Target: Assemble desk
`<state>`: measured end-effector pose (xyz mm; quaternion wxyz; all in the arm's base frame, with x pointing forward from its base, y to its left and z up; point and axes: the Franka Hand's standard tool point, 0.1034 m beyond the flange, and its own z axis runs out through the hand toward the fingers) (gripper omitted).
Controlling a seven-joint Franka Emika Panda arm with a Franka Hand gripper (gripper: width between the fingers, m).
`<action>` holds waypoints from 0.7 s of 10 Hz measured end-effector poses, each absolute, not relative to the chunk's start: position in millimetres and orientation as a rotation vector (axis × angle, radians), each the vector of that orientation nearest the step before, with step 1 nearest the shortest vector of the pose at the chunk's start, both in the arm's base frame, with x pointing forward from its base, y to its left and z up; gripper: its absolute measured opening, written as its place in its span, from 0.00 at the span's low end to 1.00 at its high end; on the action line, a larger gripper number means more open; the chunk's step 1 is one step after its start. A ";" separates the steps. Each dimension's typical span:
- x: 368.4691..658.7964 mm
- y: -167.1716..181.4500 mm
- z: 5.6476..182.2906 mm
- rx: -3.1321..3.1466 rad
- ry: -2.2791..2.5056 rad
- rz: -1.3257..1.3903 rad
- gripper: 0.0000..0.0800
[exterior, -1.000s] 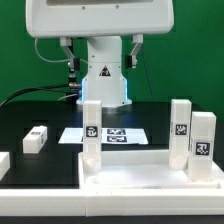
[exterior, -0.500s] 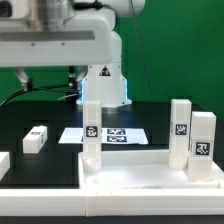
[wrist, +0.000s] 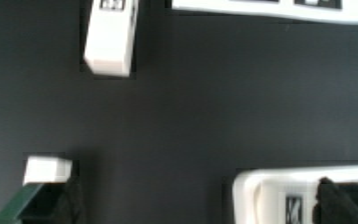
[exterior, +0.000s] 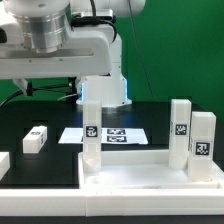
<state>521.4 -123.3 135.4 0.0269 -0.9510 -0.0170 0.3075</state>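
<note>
The desk panel [exterior: 140,170] lies white and rimmed at the front of the exterior view. Three white tagged legs stand upright in it: one at its left [exterior: 90,125] and two at its right [exterior: 180,125] [exterior: 203,145]. A fourth leg [exterior: 36,138] lies loose on the black table at the exterior view's left, and also shows in the wrist view [wrist: 110,40]. My gripper [wrist: 194,208] is open and empty above the black table, its dark fingertips [wrist: 43,205] wide apart. A white rounded part with a tag [wrist: 282,190] sits by one fingertip; I cannot tell which part it is.
The marker board [exterior: 110,133] lies flat behind the panel, its edge in the wrist view [wrist: 274,5]. A small white piece [exterior: 3,165] lies at the table's far left edge, possibly the one in the wrist view [wrist: 48,168]. The arm's body [exterior: 45,40] fills the exterior view's top left.
The arm has swung toward the exterior view's left and now looms larger at the top left. The panel, legs and loose leg have not moved.
</note>
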 end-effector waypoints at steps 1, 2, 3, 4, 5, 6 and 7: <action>512.1 -141.1 120.8 -2.912 -0.091 0.987 0.81; 492.3 -161.4 108.3 -2.868 -0.058 1.062 0.81; 481.1 -172.5 99.2 -2.850 -0.034 1.082 0.81; 476.9 -175.3 97.0 -2.845 -0.022 1.082 0.81; 477.6 -174.7 97.0 -2.847 -0.023 1.082 0.81; 477.5 -174.7 96.9 -2.846 -0.023 1.082 0.81; 477.4 -174.8 96.8 -2.846 -0.023 1.082 0.81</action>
